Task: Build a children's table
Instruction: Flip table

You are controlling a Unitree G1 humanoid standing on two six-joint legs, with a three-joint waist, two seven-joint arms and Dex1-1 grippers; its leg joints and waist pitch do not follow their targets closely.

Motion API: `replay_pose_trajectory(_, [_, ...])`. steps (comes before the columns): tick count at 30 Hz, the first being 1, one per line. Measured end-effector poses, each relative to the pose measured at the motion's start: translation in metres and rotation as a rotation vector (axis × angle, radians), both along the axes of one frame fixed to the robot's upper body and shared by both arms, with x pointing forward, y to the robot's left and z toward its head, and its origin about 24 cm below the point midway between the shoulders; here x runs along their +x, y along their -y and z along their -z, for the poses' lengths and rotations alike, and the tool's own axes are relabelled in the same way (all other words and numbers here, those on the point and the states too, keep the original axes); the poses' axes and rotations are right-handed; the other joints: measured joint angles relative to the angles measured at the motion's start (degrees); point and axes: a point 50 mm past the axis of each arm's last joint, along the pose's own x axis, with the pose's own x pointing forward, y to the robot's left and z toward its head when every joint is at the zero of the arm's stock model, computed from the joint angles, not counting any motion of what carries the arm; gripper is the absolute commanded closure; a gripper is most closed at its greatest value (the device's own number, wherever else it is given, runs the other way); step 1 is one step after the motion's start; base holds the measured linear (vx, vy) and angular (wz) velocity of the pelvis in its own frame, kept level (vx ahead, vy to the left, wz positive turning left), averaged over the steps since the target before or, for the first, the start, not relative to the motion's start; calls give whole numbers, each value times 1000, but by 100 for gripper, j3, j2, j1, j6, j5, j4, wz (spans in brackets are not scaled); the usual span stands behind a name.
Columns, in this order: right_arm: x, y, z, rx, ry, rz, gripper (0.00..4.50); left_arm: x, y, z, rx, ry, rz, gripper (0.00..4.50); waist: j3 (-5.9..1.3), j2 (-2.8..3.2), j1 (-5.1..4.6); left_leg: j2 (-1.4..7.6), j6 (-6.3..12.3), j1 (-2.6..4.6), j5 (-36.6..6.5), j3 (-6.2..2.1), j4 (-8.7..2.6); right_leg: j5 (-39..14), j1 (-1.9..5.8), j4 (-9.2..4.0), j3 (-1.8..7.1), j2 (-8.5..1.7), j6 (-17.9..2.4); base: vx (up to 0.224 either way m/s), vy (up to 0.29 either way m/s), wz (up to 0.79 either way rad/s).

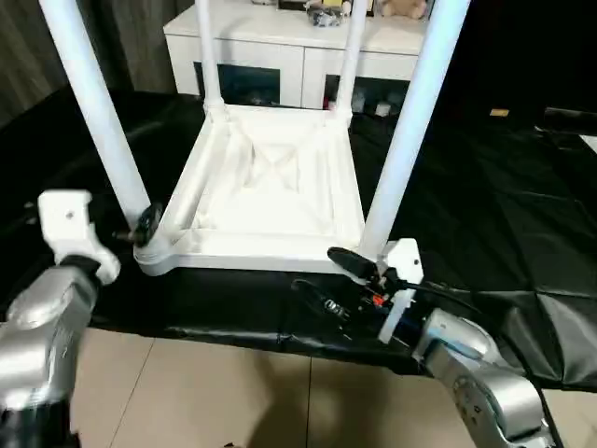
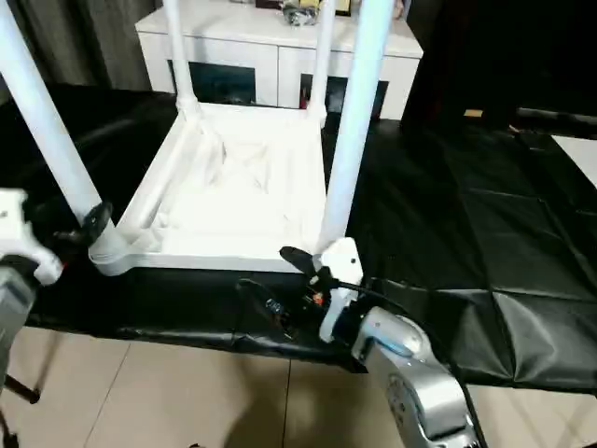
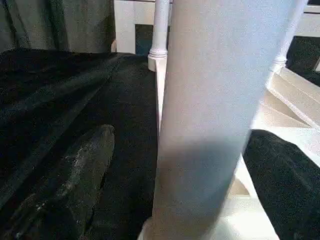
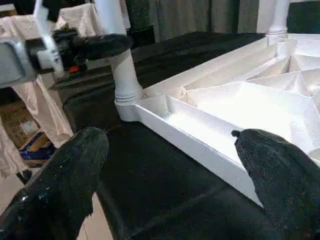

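The children's table lies upside down on a black cloth, its ribbed underside [image 1: 270,182] facing up and its near rim [image 1: 261,250] towards me. All its white legs stand upright at the corners. My left gripper [image 1: 140,229] is at the base of the near-left leg [image 1: 98,112]. In the left wrist view that leg [image 3: 215,110] rises between the two fingers [image 3: 75,185], with a gap beside it, so the gripper is open. My right gripper [image 1: 336,280] is open and holds nothing, just in front of the near rim beside the near-right leg [image 1: 410,131].
A white cabinet with dark glass doors [image 1: 280,47] stands behind the table. The black cloth [image 1: 485,187] ends close to me, with tiled floor [image 1: 205,392] below. The right wrist view shows a cardboard box [image 4: 25,140] and draped fabric [image 4: 30,100] off to the side.
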Motion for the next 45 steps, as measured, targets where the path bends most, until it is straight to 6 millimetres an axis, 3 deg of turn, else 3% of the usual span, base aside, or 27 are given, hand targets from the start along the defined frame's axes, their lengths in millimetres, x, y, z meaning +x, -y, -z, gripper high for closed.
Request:
replay_pose_trajectory(16, [-2, -9, 0, -30, 12, -66, 0, 8, -2, 12, -46, -126, -44, 129, 12, 20, 0, 1, 0, 1, 0, 4, -1, -1, -3, 0, 3, 0, -1, 0, 0, 0])
replay_pose_trajectory(24, [-1, -9, 2, -40, 5, -62, 0, 6, 11, 13, -170, -131, -87, 211, 14, 22, 21, 1, 0, -3, 0, 8, -1, -1, -5, -3, 5, 0, -1, 0, 0, 0])
replay_pose_trajectory(32, [10, -7, 15, -122, -48, 65, 0, 4, 44, 11, -327, -133, -147, 220, 49, 78, 95, 1, 11, -26, 7, 18, -1, -3, -29, -6, 10, -1, -3, 0, 0, 0])
replay_pose_trajectory(38, [22, 1, 25, -77, -172, 272, 0, 1, 66, 10, -530, -114, -150, 220, 48, 80, 165, 2, 72, -108, 48, 29, 5, -2, -111, 9, 13, -4, -2, 0, 0, 0])
replay_pose_trajectory(45, [39, -4, 7, 217, -274, 347, 0, 0, 82, 10, -578, -140, -155, 224, 50, 94, 141, 3, 53, -100, 38, 35, 4, 3, -109, 13, 16, -6, 4, 0, 0, 0])
